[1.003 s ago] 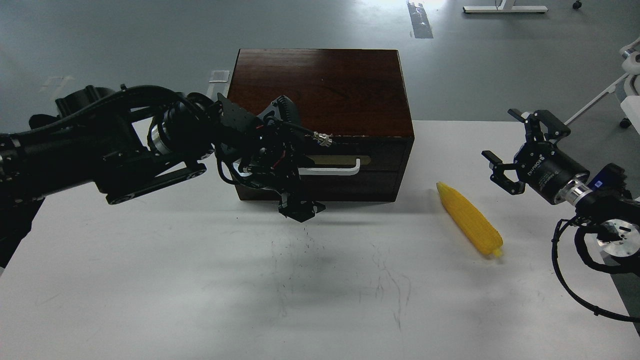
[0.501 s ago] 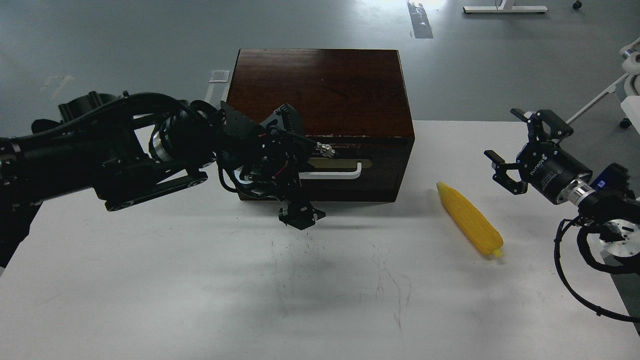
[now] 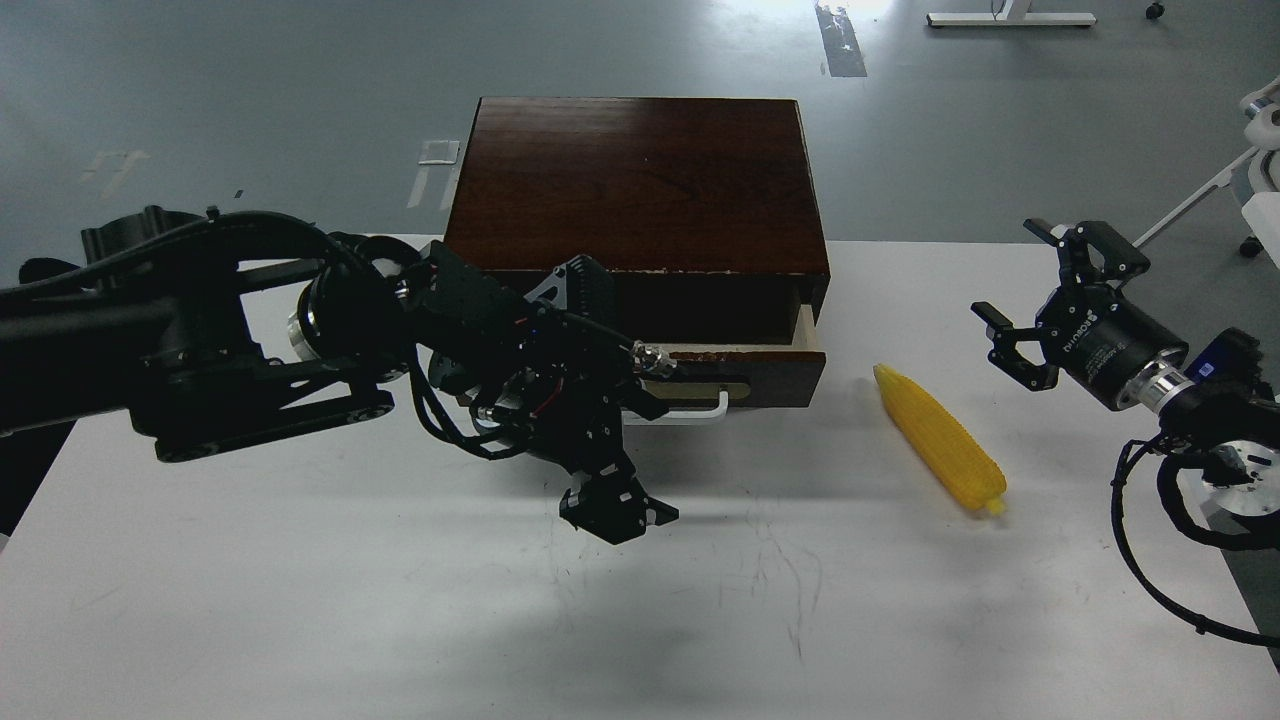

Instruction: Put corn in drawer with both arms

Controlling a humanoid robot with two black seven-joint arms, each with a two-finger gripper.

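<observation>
The dark wooden box (image 3: 640, 180) stands at the back of the white table. Its drawer (image 3: 760, 372) is pulled out a short way, showing a pale wood side at the right. My left gripper (image 3: 640, 402) covers the left end of the white bar handle (image 3: 700, 412) and is open; its dark body hides the contact. The yellow corn (image 3: 940, 440) lies on the table right of the box, tip pointing toward the back left. My right gripper (image 3: 1010, 270) is open and empty, in the air right of the corn and above it.
The white table (image 3: 300, 600) runs to a front edge below and a right edge near my right arm. A white chair frame (image 3: 1250, 160) stands off the table at the far right. Grey floor lies behind the box.
My left gripper has drawn back toward me, and the drawer has slid out of the box with it. My right gripper has hardly moved. The corn has not moved.
</observation>
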